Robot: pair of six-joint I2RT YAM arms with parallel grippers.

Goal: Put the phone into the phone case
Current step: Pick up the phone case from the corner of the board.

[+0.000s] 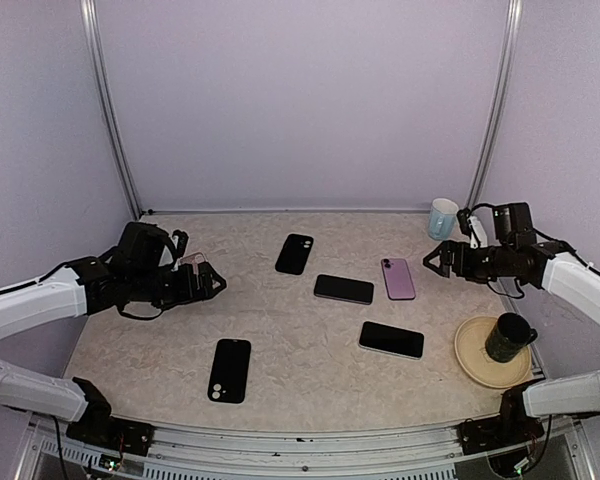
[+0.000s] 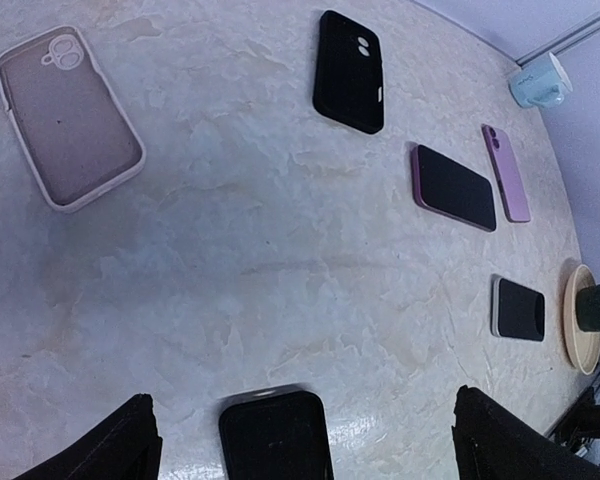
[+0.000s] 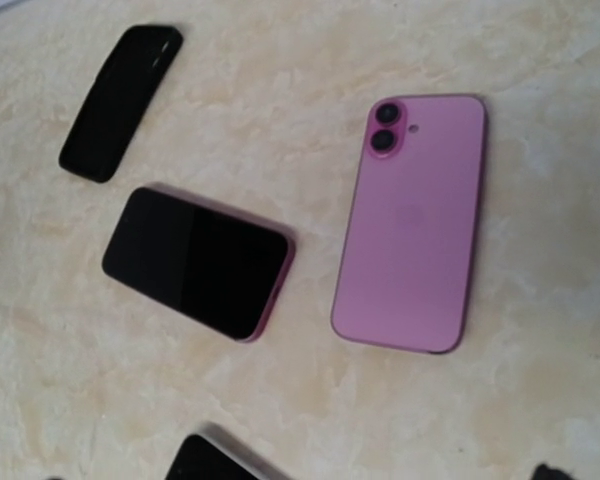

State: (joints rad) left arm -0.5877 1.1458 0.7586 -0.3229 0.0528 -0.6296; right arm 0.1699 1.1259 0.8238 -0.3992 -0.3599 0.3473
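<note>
**A:** What is the left hand (image 1: 216, 281) doing?

**B:** It is hanging wide open and gripping nothing. It is hovering over the pale pink case (image 2: 70, 118), which is lying hollow side up at the left of the table (image 1: 280, 335).

**A:** And going rightwards?

**B:** The near black case (image 1: 229, 370) is lying by the front edge, and the far black case (image 1: 294, 253) is lying further back. The pink-rimmed phone (image 1: 343, 289) is lying screen up in the middle. The pink phone (image 1: 398, 278) is lying face down just beside it, not touching. A third phone (image 1: 391, 340) is lying screen up nearer the front.

**A:** And the right hand (image 1: 432, 258)?

**B:** It is also released and holding nothing. It is hovering near a pale blue mug (image 1: 442, 217) and pointing toward the pink phone. A dark mug (image 1: 507, 337) is sitting on a plate (image 1: 470, 365) at the front right.
</note>
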